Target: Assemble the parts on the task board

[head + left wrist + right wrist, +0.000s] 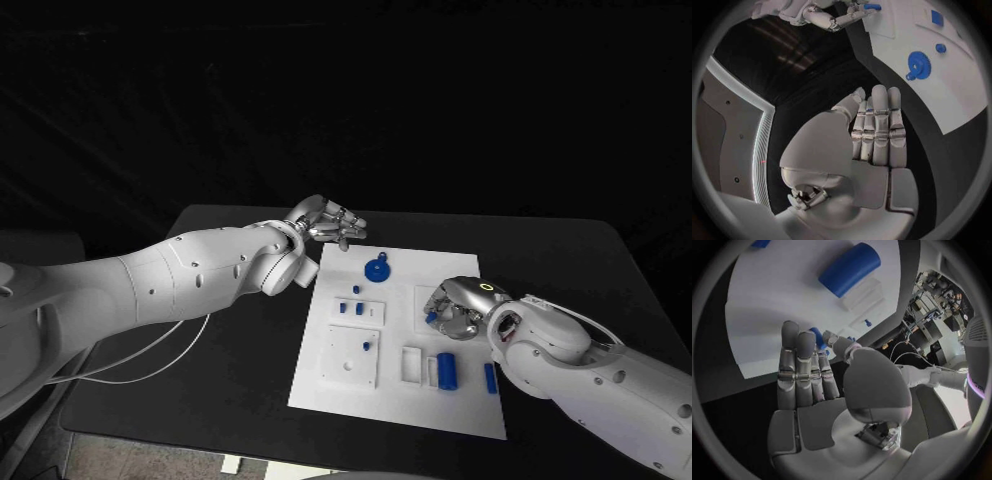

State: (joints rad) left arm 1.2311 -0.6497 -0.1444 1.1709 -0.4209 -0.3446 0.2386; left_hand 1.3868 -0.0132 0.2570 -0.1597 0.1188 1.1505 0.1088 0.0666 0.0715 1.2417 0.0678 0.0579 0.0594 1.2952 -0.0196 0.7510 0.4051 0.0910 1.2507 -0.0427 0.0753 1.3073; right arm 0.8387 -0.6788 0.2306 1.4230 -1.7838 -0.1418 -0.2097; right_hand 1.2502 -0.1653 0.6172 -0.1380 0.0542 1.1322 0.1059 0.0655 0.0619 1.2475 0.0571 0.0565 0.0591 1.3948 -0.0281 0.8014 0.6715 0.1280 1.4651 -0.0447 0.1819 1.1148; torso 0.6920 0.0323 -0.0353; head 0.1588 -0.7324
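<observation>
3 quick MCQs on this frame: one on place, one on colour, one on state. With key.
1. Where is the left hand?
A. On the big blue cylinder
B. Over the black table, off the task board's far left corner
C. Flat on the gear

2. What colour is the gear on the board?
A. Blue
B. Grey
C. Red

3. What is the right hand doing?
A. Empty, fingers spread
B. Flat on the table
C. Pinching a small part

Key:
1 B: the left hand is over the table, beside the task board.
2 A: the gear is blue.
3 C: the right hand pinches a small blue part.
</observation>
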